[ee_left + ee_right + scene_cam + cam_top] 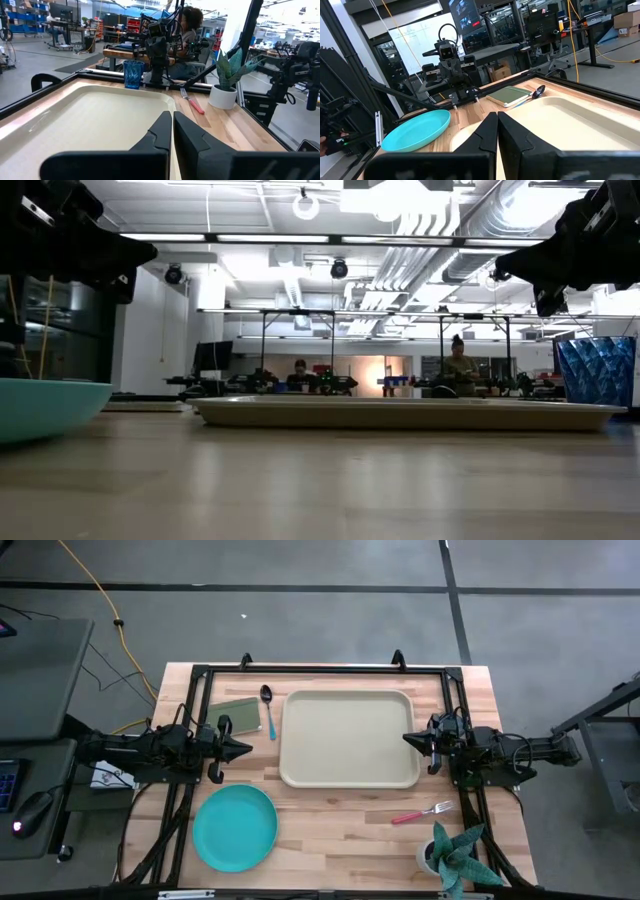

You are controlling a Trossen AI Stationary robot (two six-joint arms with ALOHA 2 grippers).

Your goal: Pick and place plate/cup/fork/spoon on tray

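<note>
The beige tray (pixel 350 738) lies mid-table. The turquoise plate (pixel 235 828) rests on the table at the near left. The blue-handled spoon (pixel 268 710) lies left of the tray beside an olive-green rectangle (pixel 238 715). The red-handled fork (pixel 420 813) lies near the tray's near right corner. The blue cup (pixel 133 74) stands under my right arm and is hidden in the high view. My left gripper (pixel 245 749) is shut and empty, left of the tray. My right gripper (pixel 408 739) is shut and empty, over the tray's right rim. Both hover above the table.
A white pot with a spiky green plant (pixel 455 852) stands at the near right corner. A black frame (pixel 320 670) runs along the table's far and side edges. People sit at benches in the room beyond the table (pixel 458 365).
</note>
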